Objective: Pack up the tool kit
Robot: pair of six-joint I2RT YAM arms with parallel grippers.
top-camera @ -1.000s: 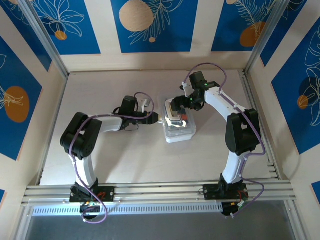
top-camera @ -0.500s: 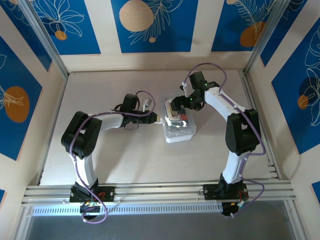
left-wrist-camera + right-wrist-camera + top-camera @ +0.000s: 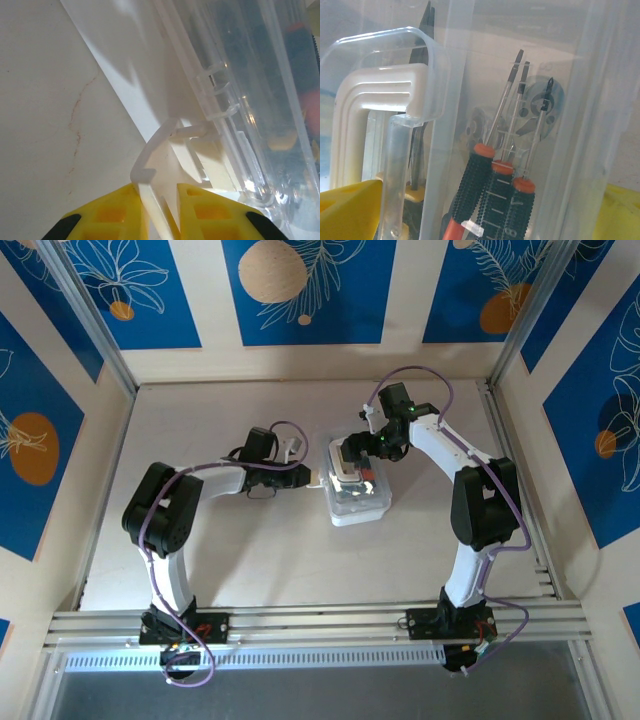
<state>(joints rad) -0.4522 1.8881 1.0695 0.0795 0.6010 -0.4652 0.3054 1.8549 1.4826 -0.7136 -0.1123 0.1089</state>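
Case (image 3: 358, 502): looked light, stiff, slick.
Best hold: latch tab (image 3: 161, 160).
Left gripper (image 3: 160, 197): pinched that tab.
Right gripper (image 3: 485, 202): gaped wide astride the case.

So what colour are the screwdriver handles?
The screwdriver handles are black with orange-red collars, best seen in the right wrist view.

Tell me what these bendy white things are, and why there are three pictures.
They are robot arms, a left arm and a right arm, bolted to a table. One picture looks down from above; the other two come from a camera on each wrist. Between the arms lies a see-through tool case. The left hand, with yellow fingers, pinches a clear tab on the case's side. The right hand is wide open at the case's far end; its camera sees the white handle and, inside, screwdrivers.
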